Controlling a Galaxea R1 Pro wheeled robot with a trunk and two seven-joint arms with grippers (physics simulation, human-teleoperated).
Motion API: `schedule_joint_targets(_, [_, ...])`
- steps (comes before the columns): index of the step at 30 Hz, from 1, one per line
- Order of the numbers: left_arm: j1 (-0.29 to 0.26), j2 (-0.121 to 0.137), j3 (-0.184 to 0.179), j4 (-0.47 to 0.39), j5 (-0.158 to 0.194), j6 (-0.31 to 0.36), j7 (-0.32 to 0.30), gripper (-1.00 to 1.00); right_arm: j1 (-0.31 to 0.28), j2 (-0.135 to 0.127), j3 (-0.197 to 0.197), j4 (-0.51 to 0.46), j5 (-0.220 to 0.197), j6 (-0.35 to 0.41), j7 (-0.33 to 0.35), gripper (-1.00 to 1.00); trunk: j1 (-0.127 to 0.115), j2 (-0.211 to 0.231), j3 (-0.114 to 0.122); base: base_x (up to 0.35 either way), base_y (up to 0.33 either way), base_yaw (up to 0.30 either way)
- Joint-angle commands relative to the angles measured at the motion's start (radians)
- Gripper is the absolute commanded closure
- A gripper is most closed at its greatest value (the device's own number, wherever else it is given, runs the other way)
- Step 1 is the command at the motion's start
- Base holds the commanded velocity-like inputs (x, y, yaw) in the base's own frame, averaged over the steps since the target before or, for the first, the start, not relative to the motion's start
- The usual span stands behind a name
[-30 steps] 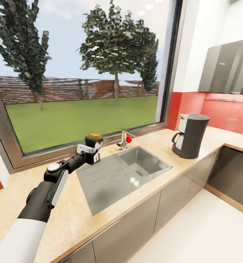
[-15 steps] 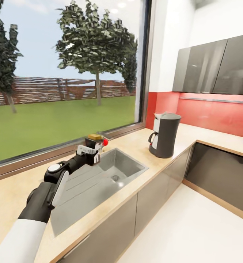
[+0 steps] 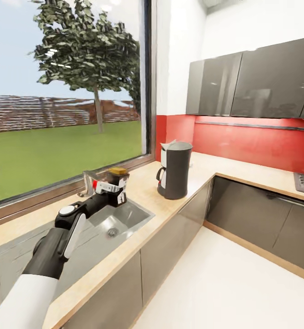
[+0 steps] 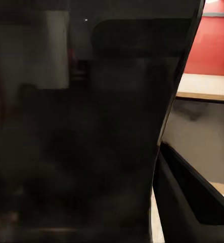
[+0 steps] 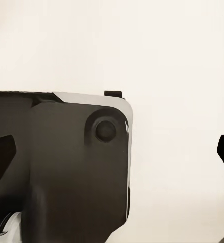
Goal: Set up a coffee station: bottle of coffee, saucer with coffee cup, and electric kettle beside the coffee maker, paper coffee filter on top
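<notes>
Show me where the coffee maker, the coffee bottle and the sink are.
Coffee maker [image 3: 177, 171]: head view, middle of its dark body.
Coffee bottle [image 3: 117, 172]: head view, its yellow cap.
Sink [image 3: 124, 214]: head view, bare basin wall.

Left arm [image 3: 56, 246] stretched forward, elbow bent, left gripper [image 3: 113, 188] raised, fingers clamped on the bottle of coffee [image 3: 117, 175]

The left pincer [image 3: 116, 192] covers most of the bottle of coffee [image 3: 118, 172]; just its yellow cap peeks out. The sink [image 3: 14, 260] is cut off at the edge.
</notes>
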Motion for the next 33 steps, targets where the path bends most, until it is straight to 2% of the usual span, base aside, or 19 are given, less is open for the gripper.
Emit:
schedule_joint_targets(1, [0.000, 0.000, -0.001, 0.000, 0.011, 0.008, -0.001, 1.00, 0.000, 0.000, 0.000, 0.000, 0.002, -0.002, 0.003, -1.00, 0.001, -0.001, 0.000, 0.226, -0.221, -0.281])
schedule_joint_targets(11, [0.018, 0.000, 0.000, 0.001, 0.013, 0.003, 0.001, 1.00, 0.000, 0.000, 0.000, 0.000, 0.002, -0.003, 0.003, -1.00, 0.001, -0.001, 0.000, 0.258, -0.177, -0.056])
schedule_joint_targets(19, [0.056, 0.001, 0.001, 0.004, 0.013, -0.049, 0.008, 1.00, 0.000, 0.000, 0.000, 0.000, 0.002, -0.004, 0.003, -1.00, 0.001, -0.001, 0.000, 0.307, -0.036, -0.001])
schedule_joint_targets(21, [0.063, 0.001, 0.001, 0.010, 0.013, -0.073, 0.010, 1.00, 0.000, 0.000, 0.000, -0.001, 0.002, -0.004, 0.001, -1.00, 0.001, -0.001, 0.000, 0.155, -0.002, 0.000])
schedule_joint_targets(22, [0.075, 0.001, 0.001, 0.018, 0.013, -0.114, 0.014, 1.00, 0.000, 0.000, 0.000, -0.005, 0.002, -0.004, 0.001, -1.00, 0.001, -0.001, 0.000, 0.071, -0.001, 0.000])
schedule_joint_targets(23, [0.117, 0.002, 0.002, 0.027, 0.012, -0.191, 0.021, 1.00, 0.000, 0.000, 0.000, -0.011, 0.002, -0.003, 0.001, -1.00, 0.001, -0.001, 0.000, 0.018, 0.000, 0.000])
schedule_joint_targets(27, [0.150, 0.002, 0.001, 0.029, 0.012, -0.226, 0.023, 1.00, 0.000, 0.000, 0.000, -0.012, 0.001, -0.002, 0.001, -1.00, 0.001, -0.001, 0.000, 0.009, 0.000, 0.000])
schedule_joint_targets(28, [0.175, 0.002, 0.001, 0.030, 0.012, -0.236, 0.023, 1.00, 0.000, 0.000, 0.000, -0.012, 0.002, -0.002, 0.000, -1.00, 0.001, -0.001, 0.000, 0.000, 0.000, 0.000])
schedule_joint_targets(33, [0.190, 0.000, 0.001, 0.031, 0.012, -0.238, 0.023, 1.00, 0.000, 0.000, 0.000, -0.012, 0.002, -0.002, 0.002, -1.00, 0.001, -0.001, 0.000, 0.015, -0.008, 0.000])
